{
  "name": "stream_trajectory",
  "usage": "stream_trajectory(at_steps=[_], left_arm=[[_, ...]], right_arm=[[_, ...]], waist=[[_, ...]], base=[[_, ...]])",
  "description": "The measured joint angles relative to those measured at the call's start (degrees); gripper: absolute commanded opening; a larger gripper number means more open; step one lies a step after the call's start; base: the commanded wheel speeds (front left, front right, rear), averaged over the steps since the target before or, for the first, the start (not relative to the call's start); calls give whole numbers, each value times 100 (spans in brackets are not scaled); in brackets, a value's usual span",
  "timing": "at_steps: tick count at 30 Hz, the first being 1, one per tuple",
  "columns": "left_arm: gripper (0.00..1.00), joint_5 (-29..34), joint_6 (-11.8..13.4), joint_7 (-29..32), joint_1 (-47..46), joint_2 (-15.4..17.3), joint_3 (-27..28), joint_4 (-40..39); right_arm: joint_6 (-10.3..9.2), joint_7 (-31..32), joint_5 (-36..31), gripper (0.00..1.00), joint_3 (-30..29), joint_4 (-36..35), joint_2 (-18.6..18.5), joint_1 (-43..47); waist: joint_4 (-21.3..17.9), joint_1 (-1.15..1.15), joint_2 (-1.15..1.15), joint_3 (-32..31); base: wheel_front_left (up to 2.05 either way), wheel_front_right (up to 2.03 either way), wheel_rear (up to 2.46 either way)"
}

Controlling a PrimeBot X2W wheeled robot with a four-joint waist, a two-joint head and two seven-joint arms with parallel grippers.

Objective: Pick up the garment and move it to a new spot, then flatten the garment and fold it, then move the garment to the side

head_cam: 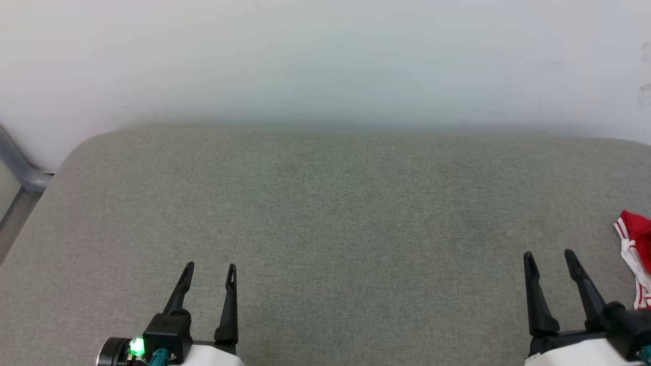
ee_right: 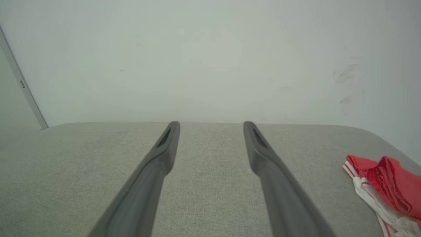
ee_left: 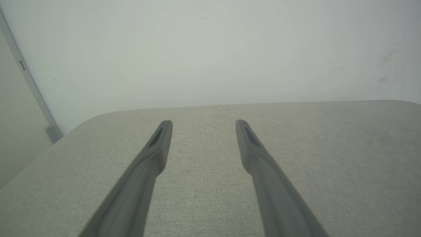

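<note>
The garment (head_cam: 635, 249) is a crumpled red and white piece with striped trim, lying at the far right edge of the grey padded table (head_cam: 325, 213). The right wrist view shows the garment (ee_right: 384, 184) at its lower right, bunched up. My right gripper (head_cam: 549, 258) stands open just left of the garment, apart from it, with nothing between its fingers. My left gripper (head_cam: 211, 269) stands open near the table's front left, fingers empty. Each wrist view looks along its own spread fingers: left gripper (ee_left: 203, 124), right gripper (ee_right: 211, 125).
A pale wall (head_cam: 325, 61) runs along the table's far edge. A grey metal frame (head_cam: 20, 170) stands off the table's rounded left corner. Bare grey cloth lies between my two grippers.
</note>
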Motion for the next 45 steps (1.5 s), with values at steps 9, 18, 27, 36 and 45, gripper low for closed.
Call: stream_trajectory(at_steps=[9,18,27,36,45], left_arm=[[100,-47,-101,0,87,-22,76,153],[100,-78,-165,0,160,-59,132,246],[0,-88,-189,10,188,-89,172,392],[0,-587,-231,180,309,-123,231,706],[0,-1616,-293,417,174,-125,346,732]], right_arm=[[0,-1,-70,100,-43,-216,125,428],[0,-1,-82,100,-62,-258,163,593],[0,2,-90,0,-58,-165,171,612],[0,122,399,0,-26,153,171,638],[0,322,1438,0,1,280,153,476]], waist=[[-116,0,0,-108],[-143,1,0,-127],[-118,1,0,-113],[-125,1,0,-103],[-140,1,0,-84]], base=[[0,0,0],[0,0,0],[0,0,0],[0,0,0],[0,0,0]])
